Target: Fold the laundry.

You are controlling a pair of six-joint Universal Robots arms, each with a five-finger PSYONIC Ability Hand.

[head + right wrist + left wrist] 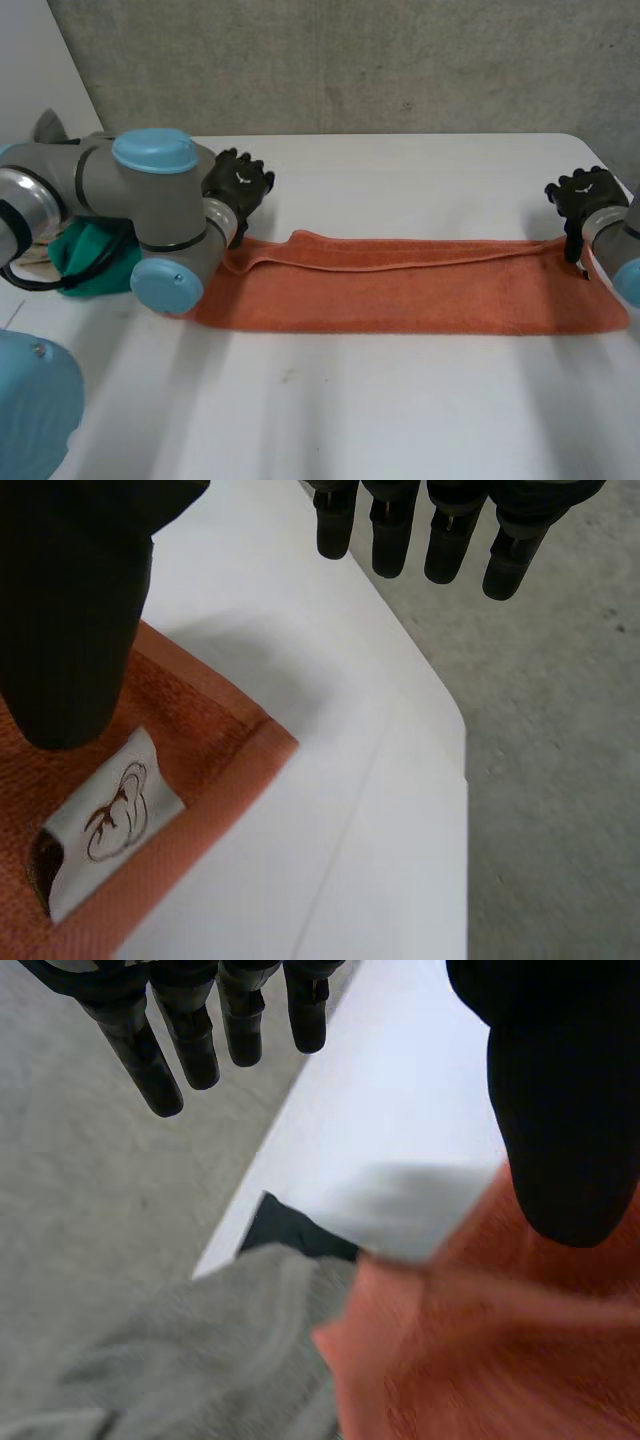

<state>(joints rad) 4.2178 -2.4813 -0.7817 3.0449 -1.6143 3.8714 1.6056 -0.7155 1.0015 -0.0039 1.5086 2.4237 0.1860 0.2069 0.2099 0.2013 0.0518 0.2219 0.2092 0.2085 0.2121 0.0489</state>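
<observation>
An orange towel lies folded lengthwise into a long strip across the table. My left hand hovers just above its far left corner, with straight fingers and the thumb spread over the orange cloth, holding nothing. My right hand hangs over the far right corner, also open. Under its thumb lies the towel's corner with a white label; the fingers reach past the table's edge.
A green cloth and a grey garment lie heaped at the table's left end, beside the towel's left end. The white table ends close behind both hands; grey floor lies beyond.
</observation>
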